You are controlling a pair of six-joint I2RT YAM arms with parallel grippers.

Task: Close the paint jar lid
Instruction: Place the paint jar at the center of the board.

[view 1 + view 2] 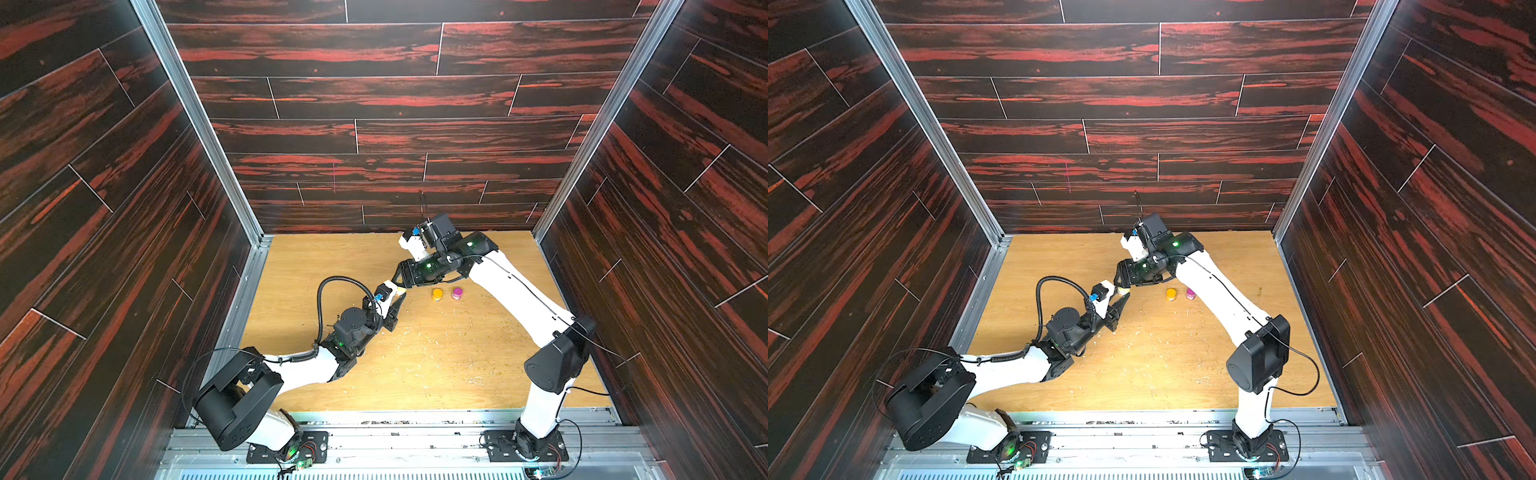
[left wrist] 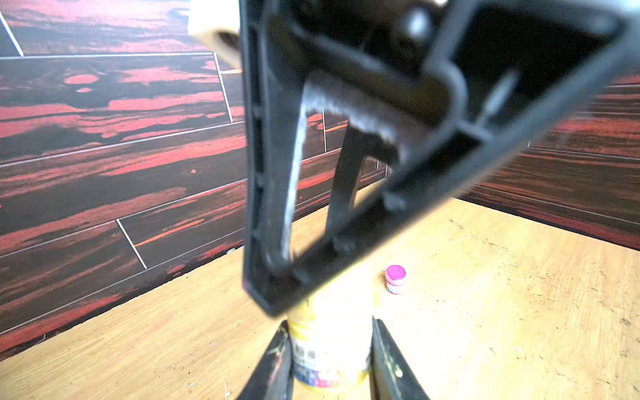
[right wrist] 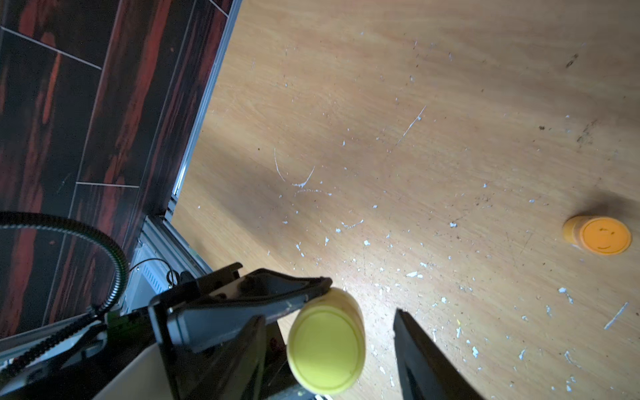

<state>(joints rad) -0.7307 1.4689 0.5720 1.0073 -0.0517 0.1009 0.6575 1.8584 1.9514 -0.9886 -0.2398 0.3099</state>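
Observation:
A yellow paint jar [image 2: 329,349] with a printed label stands upright between the fingers of my left gripper [image 2: 329,322], which is shut on its body well above the table. The jar's yellow lid [image 3: 325,341] sits on top of it. My right gripper [image 3: 330,313] hangs over the lid, open, with one finger [image 3: 415,346] clearly apart from the lid's rim and the other close beside it. In both top views the two grippers meet at the jar [image 1: 400,289] [image 1: 1122,290] in the middle of the table.
An orange jar [image 1: 436,294] [image 3: 601,235] and a pink jar [image 1: 456,293] [image 2: 395,278], both with lids on, stand just right of the grippers. The wooden table [image 1: 415,365] is flecked with dried paint. Dark panelled walls enclose three sides.

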